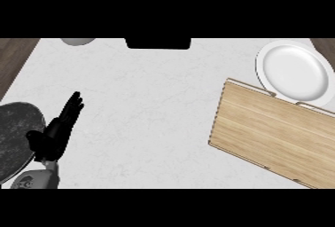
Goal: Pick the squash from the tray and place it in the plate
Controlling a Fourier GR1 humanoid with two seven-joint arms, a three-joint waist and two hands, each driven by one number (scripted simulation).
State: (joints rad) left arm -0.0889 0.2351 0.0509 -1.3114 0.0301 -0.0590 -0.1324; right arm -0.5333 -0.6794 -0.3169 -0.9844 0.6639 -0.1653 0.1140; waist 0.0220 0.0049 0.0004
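A: Quick pass. What's on the counter (144, 115)?

B: White marbled top. Wooden tray (274, 133) at the right, lying at an angle, bare wood across its whole visible face. White plate (294, 71) just beyond it at the upper right, its lower rim touching or slightly overlapped by the tray's far edge.

A: Squash?

B: Can't see it anywhere. Not on the tray, not in the plate, not in a hand. Can't tell where it is.

A: Hands?

B: Only the left hand (57, 128), low at the left side. Fingers straight and together, pointing up and a bit right, thumb out toward the left. Released, holding nothing. Grey forearm comes in below it at the bottom left corner.

A: Right hand?

B: Out of view.

A: Anything else?

B: Dark round speckled pan-like thing (16, 137) at the left edge, partly cut off, right beside the left hand. Pale grey rounded object (78, 41) at the top edge, cut off. Dark wood strips show past the counter at both upper corners.
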